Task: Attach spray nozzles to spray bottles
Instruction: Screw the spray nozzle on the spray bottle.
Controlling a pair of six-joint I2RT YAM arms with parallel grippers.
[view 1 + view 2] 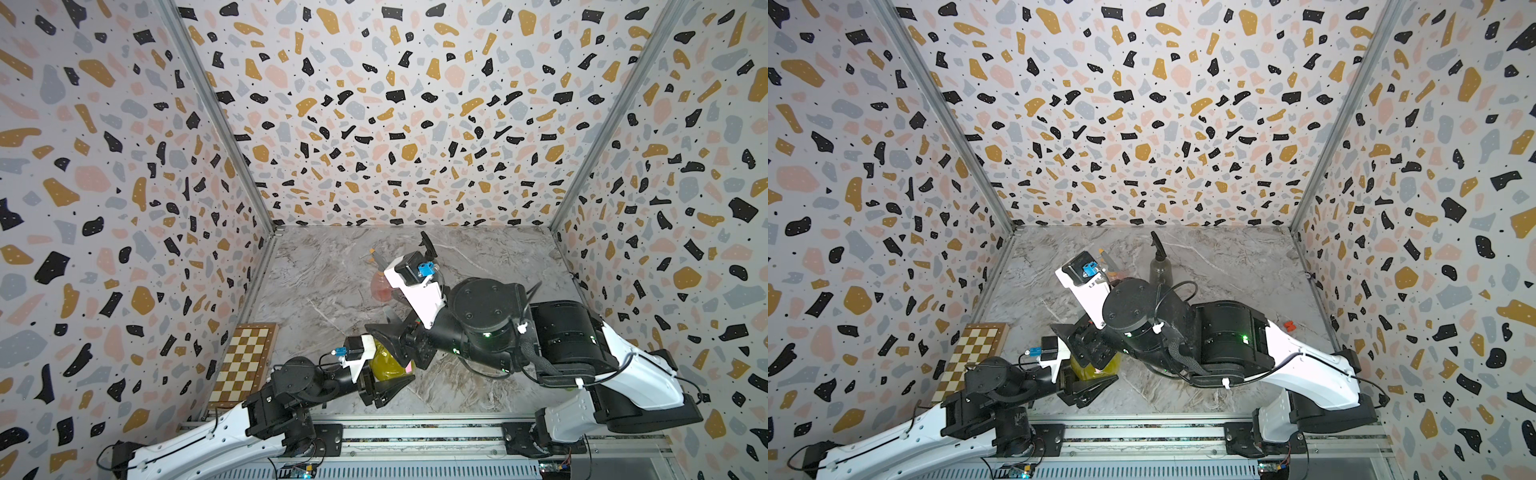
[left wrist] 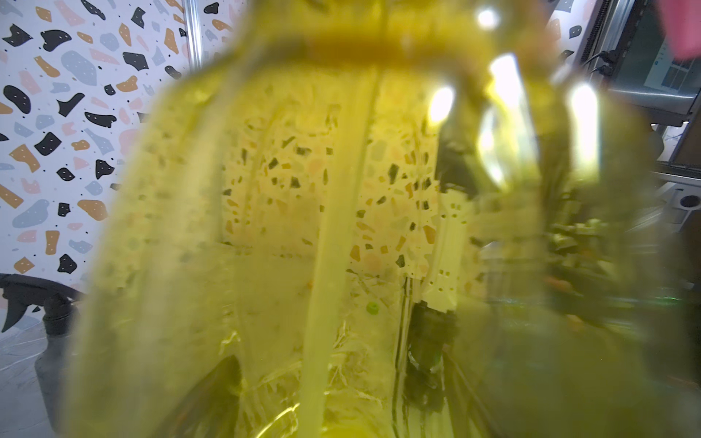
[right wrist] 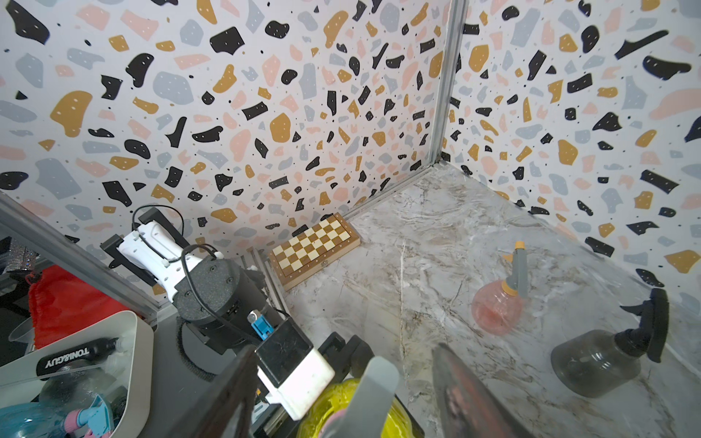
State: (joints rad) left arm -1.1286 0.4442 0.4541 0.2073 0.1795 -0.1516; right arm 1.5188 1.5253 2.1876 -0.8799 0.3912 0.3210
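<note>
Across the marble worktop (image 1: 332,266), walled in by speckled panels, I see both arms meeting near the front middle. The right arm (image 1: 486,316) is the bulkiest thing in view and hides much of the surface; the left arm (image 1: 291,386) reaches in low from the front left corner.

By the left wall, a chessboard (image 1: 245,361) lies flat at the worktop's front.

The left gripper (image 1: 386,384) has its jaws clamped on the yellow bottle (image 1: 384,363), which is held up well above the worktop near the front edge, between the chessboard and the right arm. Its translucent body fills the left wrist view.

The right gripper (image 3: 343,364) hangs over that bottle with its jaws apart, one on each side of the nozzle head. The right wrist view shows a gap on either side.

Farther back, the grey bottle (image 3: 595,360) stands upright. The pink bottle (image 3: 493,311) stands upright too, near it but not touching.

The black nozzle (image 3: 652,326) sits on the grey bottle's neck, and the grey-orange nozzle (image 3: 517,269) sits on the pink bottle's.

The grey-pink nozzle (image 3: 375,383) sits at the yellow bottle's mouth, and its dip tube (image 2: 333,227) runs down inside. I cannot tell whether it is screwed tight.

A small red thing (image 1: 1289,325) lies on the worktop by the right arm; I cannot make out what it is.
</note>
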